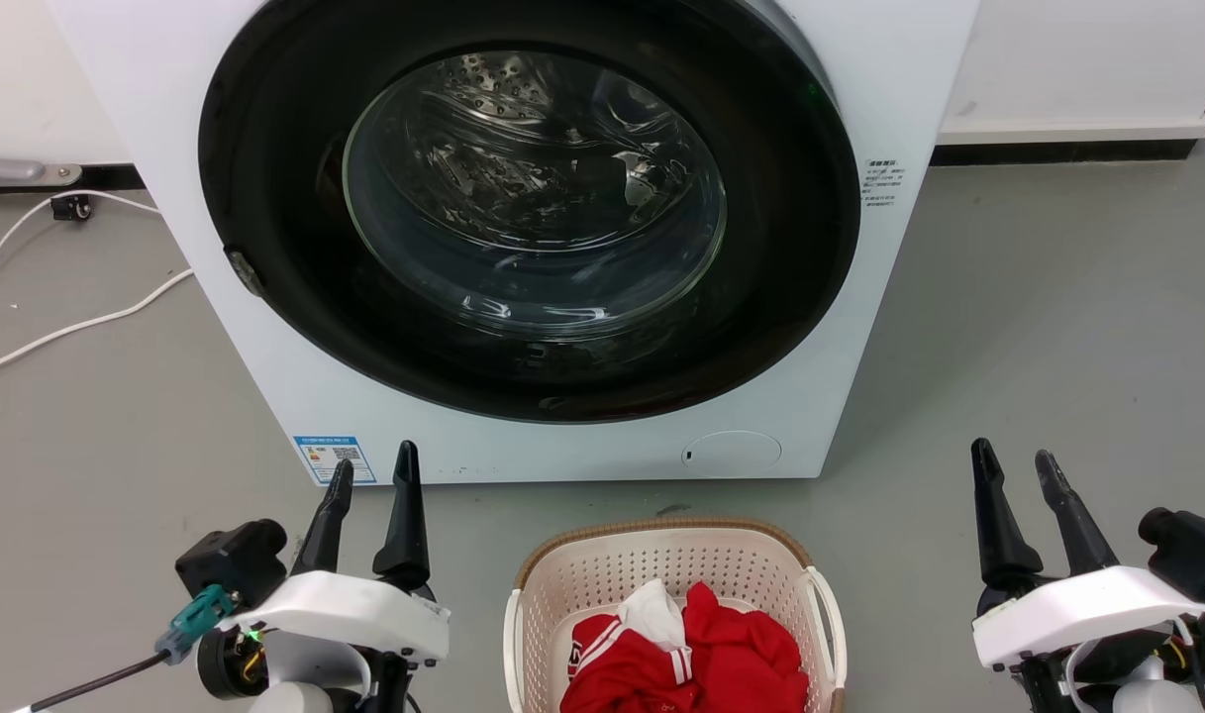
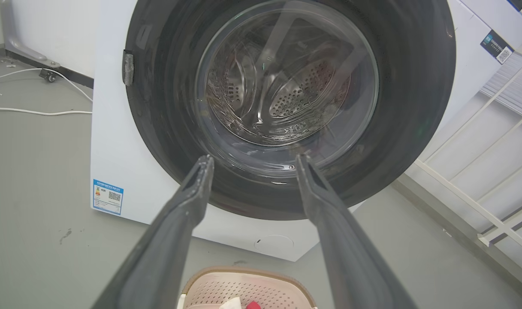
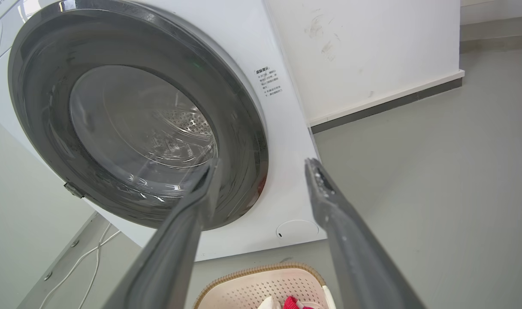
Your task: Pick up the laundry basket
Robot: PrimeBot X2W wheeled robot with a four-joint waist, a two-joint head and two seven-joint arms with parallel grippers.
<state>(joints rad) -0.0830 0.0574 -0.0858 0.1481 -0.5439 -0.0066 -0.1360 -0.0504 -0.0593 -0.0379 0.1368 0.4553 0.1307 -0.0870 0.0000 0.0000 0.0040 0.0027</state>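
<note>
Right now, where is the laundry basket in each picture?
Head view: laundry basket at bottom middle.
Left wrist view: laundry basket at bottom edge, middle.
Right wrist view: laundry basket at bottom edge, middle.
Shared landmark: the round washer door, above it in every view.

Head camera looks down; both wrist cameras, seemingly low, share the washer (image 1: 265, 376) and laundry basket (image 1: 602, 572).

The left end effector (image 1: 372, 461) and right end effector (image 1: 1013, 454): two long tapered black fingers (image 1: 404, 525) on a white shell (image 1: 340, 604), black camera block (image 1: 231, 560) beside. A teal plug (image 1: 194, 616) and black cable (image 1: 97, 683) on the left.
</note>
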